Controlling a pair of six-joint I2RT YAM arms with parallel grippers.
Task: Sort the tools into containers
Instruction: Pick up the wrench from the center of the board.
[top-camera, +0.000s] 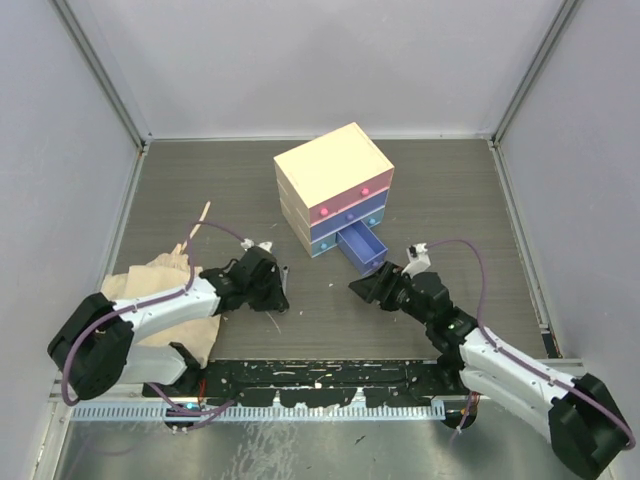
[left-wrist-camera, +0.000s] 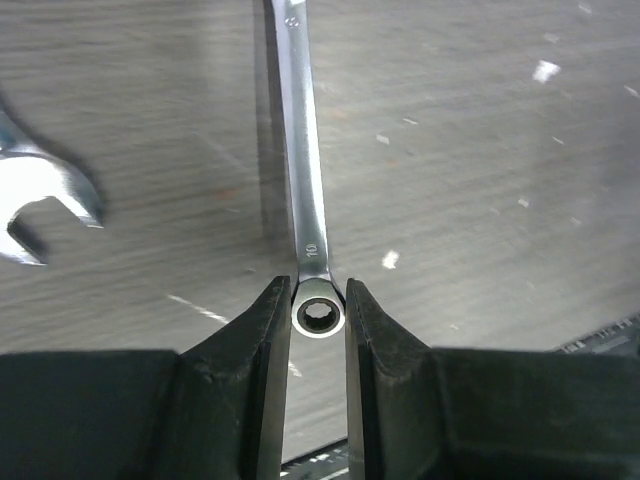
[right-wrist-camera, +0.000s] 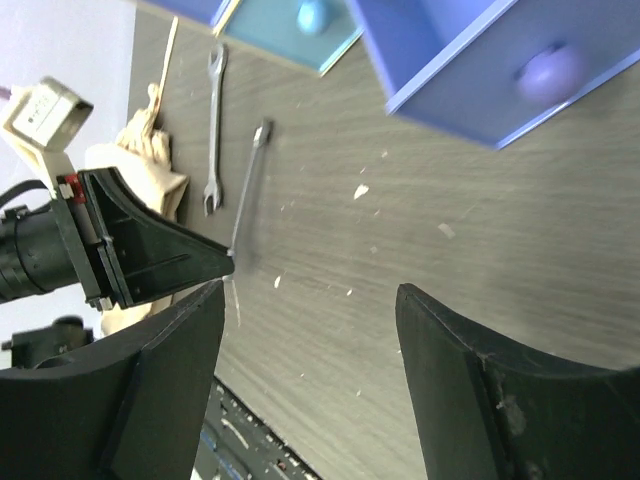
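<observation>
My left gripper (left-wrist-camera: 319, 300) is closed round the ring end of a silver wrench (left-wrist-camera: 305, 150), whose shaft runs away from me over the dark table. A second silver wrench (left-wrist-camera: 40, 205) lies to its left, open end showing. Both show in the right wrist view, the held wrench (right-wrist-camera: 250, 180) and the other (right-wrist-camera: 213, 130). The cream chest (top-camera: 333, 165) stands at the middle back, with a blue-purple bottom drawer (top-camera: 362, 247) pulled out. My right gripper (top-camera: 364, 288) is open and empty, low over the table in front of that drawer (right-wrist-camera: 450, 70). No other tools show.
A beige cloth (top-camera: 160, 290) lies under my left arm. A thin wooden stick (top-camera: 198, 222) lies beyond it. A closed teal drawer (right-wrist-camera: 300, 25) sits beside the open one. Grey walls enclose the table; a black strip (top-camera: 330, 385) runs along the near edge.
</observation>
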